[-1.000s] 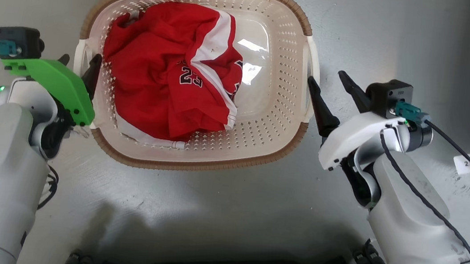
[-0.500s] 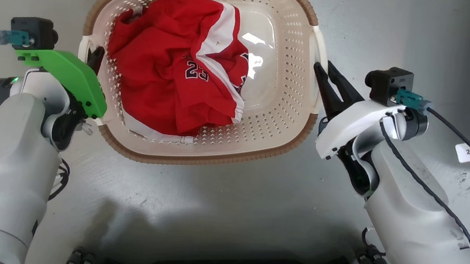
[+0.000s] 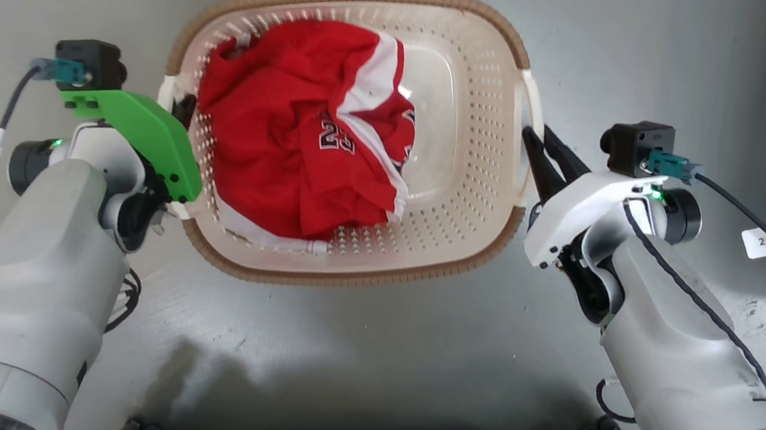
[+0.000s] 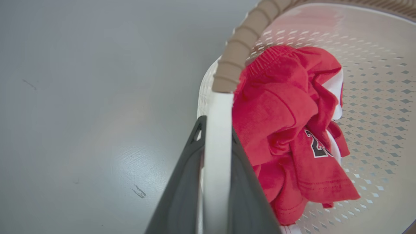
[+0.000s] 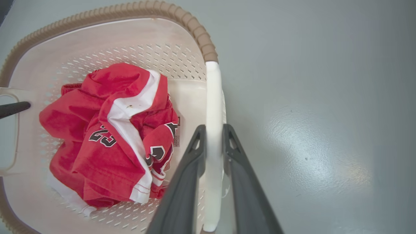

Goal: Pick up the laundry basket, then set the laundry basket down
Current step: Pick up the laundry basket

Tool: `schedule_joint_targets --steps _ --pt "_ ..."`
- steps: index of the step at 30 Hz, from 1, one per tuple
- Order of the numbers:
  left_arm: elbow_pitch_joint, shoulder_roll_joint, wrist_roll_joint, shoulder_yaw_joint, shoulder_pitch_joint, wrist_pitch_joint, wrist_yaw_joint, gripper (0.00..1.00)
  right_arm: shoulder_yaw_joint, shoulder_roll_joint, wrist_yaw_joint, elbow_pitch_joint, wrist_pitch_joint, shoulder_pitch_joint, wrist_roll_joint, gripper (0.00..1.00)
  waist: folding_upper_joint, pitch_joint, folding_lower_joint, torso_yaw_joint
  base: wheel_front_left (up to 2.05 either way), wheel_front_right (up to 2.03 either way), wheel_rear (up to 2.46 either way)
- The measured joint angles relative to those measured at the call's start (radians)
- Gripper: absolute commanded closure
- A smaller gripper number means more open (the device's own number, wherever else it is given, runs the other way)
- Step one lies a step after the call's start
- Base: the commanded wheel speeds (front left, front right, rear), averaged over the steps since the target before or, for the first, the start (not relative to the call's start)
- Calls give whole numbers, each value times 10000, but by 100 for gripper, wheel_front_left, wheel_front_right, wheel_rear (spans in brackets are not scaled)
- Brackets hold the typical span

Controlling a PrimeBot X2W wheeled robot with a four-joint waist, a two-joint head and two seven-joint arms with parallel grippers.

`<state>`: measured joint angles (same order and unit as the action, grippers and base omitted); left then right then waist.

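1. While both arms reach forward from the lower corners of the head view, the laundry basket (image 3: 346,280) sits between them over the grey floor (image 3: 365,359). Whether its base rests on the floor or hangs just clear of it cannot be told.
2. The pale left forearm (image 3: 39,275) slants up and inward, and its wrist, under a green cover (image 3: 145,131), bends toward the basket's left side.
3. The left gripper (image 3: 183,106) is clamped on the white left handle (image 4: 217,162). In the left wrist view one dark finger lies outside the bar and the other inside, against the basket wall.
4. The right forearm (image 3: 673,353) mirrors that pose, angling up and inward to the basket's right side.
5. The right gripper (image 3: 537,135) is closed on the white right handle (image 5: 213,97), with its two fingers pressed to either face of the bar near its middle.
6. A crumpled red jersey (image 3: 276,129) with white trim and the number 23 lies in the basket's left half, close to the left handle. The right part of the basket's bottom is bare.
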<state>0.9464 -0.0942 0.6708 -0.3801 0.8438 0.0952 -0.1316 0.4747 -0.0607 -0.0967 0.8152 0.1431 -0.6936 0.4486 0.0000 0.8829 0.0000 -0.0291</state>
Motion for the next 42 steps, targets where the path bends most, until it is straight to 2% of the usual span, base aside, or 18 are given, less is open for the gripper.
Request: schedule_joint_targets --steps 18,32,42 --pt "407 50 1310 -826 -16 1423 98 100 376 -23 -211 1308 -1814 -270 1582 100 0 -1535 0 -149 0 0 0" --pt "579 -171 2339 -1081 -462 2222 100 100 878 -12 -267 1720 -2844 -360 2433 100 0 -3095 0 -316 0 0 0" --pt "727 -242 2604 -1202 -697 2535 100 100 1164 4 -278 1912 -3407 -330 3028 100 0 -4106 -1 -442 0 0 0"
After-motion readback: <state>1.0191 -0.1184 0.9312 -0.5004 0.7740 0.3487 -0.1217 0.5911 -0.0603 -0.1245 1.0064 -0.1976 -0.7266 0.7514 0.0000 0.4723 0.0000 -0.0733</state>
